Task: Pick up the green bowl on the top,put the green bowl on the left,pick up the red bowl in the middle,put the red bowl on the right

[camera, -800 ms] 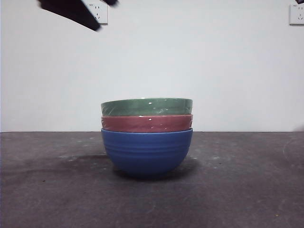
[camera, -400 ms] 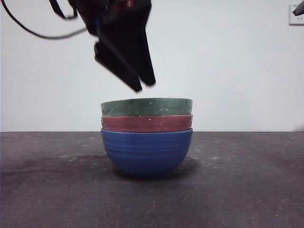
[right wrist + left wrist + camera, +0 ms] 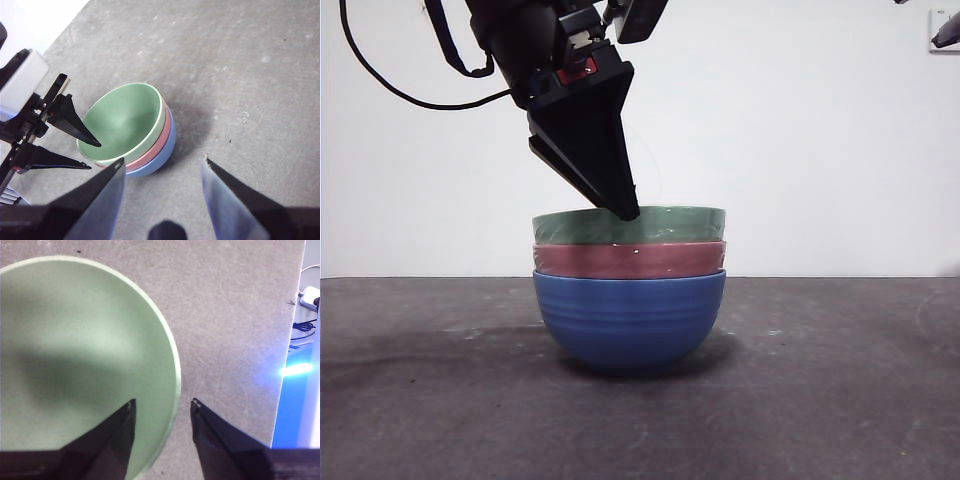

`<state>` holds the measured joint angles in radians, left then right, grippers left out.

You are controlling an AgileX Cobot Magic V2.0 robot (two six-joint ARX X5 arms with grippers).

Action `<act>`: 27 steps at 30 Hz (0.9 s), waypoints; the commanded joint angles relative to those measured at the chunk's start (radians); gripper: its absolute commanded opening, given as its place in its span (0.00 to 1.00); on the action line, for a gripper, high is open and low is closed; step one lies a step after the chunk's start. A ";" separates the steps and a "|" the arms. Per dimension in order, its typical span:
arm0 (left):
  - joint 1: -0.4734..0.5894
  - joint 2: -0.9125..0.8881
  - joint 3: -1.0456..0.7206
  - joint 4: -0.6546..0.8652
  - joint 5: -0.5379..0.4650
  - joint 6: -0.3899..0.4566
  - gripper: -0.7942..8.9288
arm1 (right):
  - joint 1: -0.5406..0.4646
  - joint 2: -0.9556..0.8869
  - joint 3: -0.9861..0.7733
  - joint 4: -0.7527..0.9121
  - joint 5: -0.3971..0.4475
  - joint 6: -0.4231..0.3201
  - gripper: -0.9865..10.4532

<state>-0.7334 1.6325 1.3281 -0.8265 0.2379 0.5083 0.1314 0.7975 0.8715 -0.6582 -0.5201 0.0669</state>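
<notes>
- My left gripper (image 3: pixel 162 405) is spread, straddling the rim of the glossy sage-green ribbed bowl (image 3: pixel 628 225), at that rim's lower left in the right wrist view.
- It tops the dusty-red ribbed bowl (image 3: pixel 628 260), nested in the blue one (image 3: pixel 628 318).
- My right gripper (image 3: pixel 164 165) hangs wide, high above.

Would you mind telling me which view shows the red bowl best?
The front view: the red bowl shows as a full-width band between the green and blue bowls. The right wrist view shows only a rim sliver; the left wrist view shows none of it.
</notes>
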 commanded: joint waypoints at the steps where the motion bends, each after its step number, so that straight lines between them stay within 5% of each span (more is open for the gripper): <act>1: 0.000 0.010 0.002 0.003 0.004 0.017 0.27 | 0.002 0.001 0.001 0.002 0.003 0.002 0.31; 27: -0.011 0.053 0.012 0.002 0.025 0.019 0.27 | 0.002 0.001 0.001 -0.005 0.003 0.001 0.31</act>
<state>-0.7418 1.6840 1.3354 -0.8284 0.2642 0.5159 0.1314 0.7975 0.8715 -0.6647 -0.5201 0.0669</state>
